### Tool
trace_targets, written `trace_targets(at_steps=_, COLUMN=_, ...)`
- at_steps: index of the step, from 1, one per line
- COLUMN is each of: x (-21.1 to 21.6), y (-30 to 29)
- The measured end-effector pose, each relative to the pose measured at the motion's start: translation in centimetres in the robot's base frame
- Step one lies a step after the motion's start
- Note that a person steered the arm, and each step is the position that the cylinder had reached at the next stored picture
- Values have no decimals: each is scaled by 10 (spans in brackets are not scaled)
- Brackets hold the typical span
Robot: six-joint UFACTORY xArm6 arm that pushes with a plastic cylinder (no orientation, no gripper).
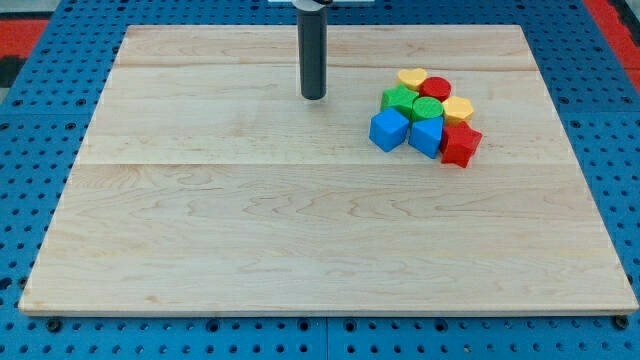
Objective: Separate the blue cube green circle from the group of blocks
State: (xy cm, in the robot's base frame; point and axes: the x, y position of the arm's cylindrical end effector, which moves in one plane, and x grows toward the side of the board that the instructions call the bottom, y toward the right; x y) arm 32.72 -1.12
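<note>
A tight group of blocks sits at the view's upper right of the wooden board point(250, 230). The blue cube point(389, 130) is at the group's left edge. The green circle point(429, 108) sits in the middle of the group, touching its neighbours. Around them are a green block point(398, 100), a second blue block point(427, 136), a yellow block point(411, 78), a red circle point(436, 88), a yellow hexagon point(458, 109) and a red star-like block point(461, 144). My tip point(314, 97) is on the board, to the left of the group and apart from every block.
The board lies on a blue pegboard surface point(30, 150) that surrounds it on all sides. The rod rises from the tip out of the view's top.
</note>
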Motion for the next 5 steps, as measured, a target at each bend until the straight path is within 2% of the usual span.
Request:
trace_targets(at_steps=1, x=-15, y=1)
trace_targets(at_steps=2, x=-58, y=57)
trace_targets(at_steps=3, x=-56, y=162)
trace_targets(at_steps=4, x=-13, y=191)
trace_targets(at_steps=5, x=45, y=145)
